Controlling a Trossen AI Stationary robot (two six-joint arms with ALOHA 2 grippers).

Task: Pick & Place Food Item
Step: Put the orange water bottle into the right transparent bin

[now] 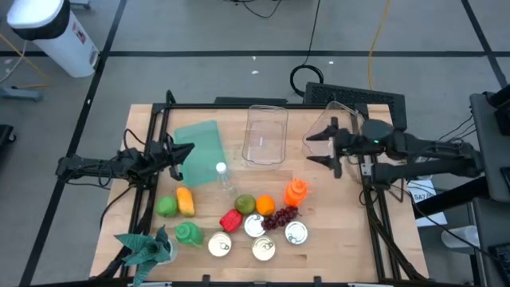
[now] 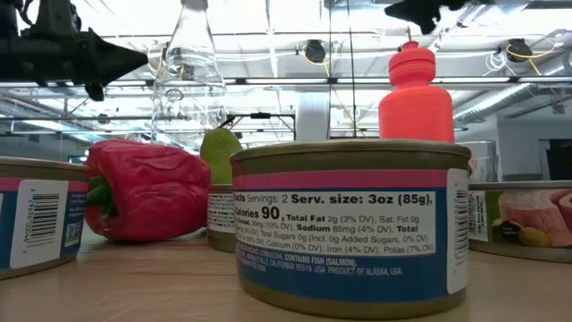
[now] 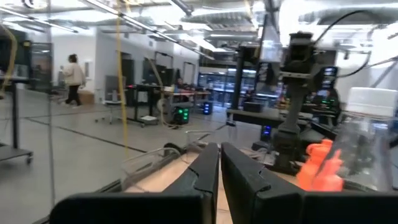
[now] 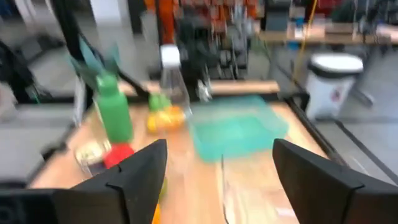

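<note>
Food lies in a cluster on the near half of the wooden table [image 1: 335,255]: a red pepper [image 1: 231,219], a pear [image 1: 245,204], an orange [image 1: 264,205], dark grapes [image 1: 279,218], a yellow piece [image 1: 185,200], a green fruit [image 1: 166,206] and several cans [image 1: 264,249]. My left gripper [image 1: 190,151] [image 3: 219,149] is shut at the table's left, over the teal lid [image 1: 199,143]. My right gripper [image 1: 312,148] [image 4: 219,149] is open and raised at the right, beside the clear tub [image 1: 265,134], with nothing between its fingers.
An orange bottle [image 1: 296,192], a clear bottle with a white cap [image 1: 224,177] and a green bottle [image 1: 189,233] stand upright among the food. A teal toy [image 1: 147,249] sits at the near left corner. Black frame rails [image 1: 374,215] run along both sides.
</note>
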